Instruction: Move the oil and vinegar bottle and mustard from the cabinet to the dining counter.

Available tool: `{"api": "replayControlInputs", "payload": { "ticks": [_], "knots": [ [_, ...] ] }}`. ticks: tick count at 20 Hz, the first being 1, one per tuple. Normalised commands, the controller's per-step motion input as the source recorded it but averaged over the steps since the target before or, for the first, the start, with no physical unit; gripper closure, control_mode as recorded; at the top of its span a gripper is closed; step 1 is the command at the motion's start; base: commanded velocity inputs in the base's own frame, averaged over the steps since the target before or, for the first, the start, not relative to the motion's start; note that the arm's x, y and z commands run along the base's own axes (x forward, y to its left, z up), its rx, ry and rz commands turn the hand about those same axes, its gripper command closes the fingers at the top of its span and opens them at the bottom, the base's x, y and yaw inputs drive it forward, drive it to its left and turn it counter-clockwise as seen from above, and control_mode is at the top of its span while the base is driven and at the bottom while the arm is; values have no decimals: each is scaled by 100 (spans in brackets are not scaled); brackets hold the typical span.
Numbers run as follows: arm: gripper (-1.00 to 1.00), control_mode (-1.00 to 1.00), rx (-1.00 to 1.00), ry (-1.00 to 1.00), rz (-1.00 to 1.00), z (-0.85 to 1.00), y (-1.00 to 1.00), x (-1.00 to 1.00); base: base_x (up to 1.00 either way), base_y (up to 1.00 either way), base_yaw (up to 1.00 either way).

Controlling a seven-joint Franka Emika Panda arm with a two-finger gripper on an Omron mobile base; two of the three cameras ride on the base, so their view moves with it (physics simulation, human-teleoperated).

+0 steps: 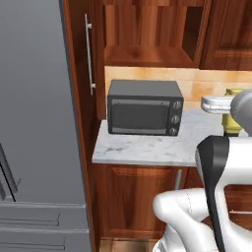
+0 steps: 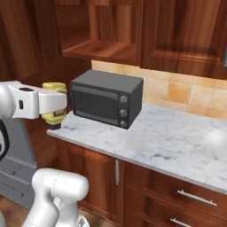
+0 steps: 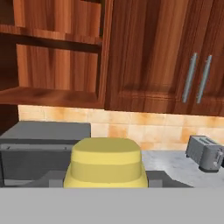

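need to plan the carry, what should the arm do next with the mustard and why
Probably keep the grip and draw the mustard back from the open cabinet, then turn away toward the dining counter. The pincer is shut on it and holds it out in front of the worktop, short of the toaster oven.

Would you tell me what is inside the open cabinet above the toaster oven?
The open cabinet shows bare wooden shelves above the toaster oven. The mustard sits in the gripper; the shelves' far corners are hidden.
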Motion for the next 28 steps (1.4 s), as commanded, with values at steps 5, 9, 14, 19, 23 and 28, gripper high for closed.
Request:
{"api": "replayControlInputs", "payload": {
  "ticks": [5,9,14,19,23,28],
  "knots": [
    [100,100,0,0,0,0,0,0,-44,-24,-49],
    [100,100,0,0,0,0,0,0,0,-4,-100],
    [100,100,0,0,0,0,0,0,0,-10,-100],
    [100,100,0,0,0,0,0,0,0,-20,-99],
    [100,100,0,0,0,0,0,0,0,-32,-96],
    [100,100,0,0,0,0,0,0,0,-35,-94]
  ]
}}
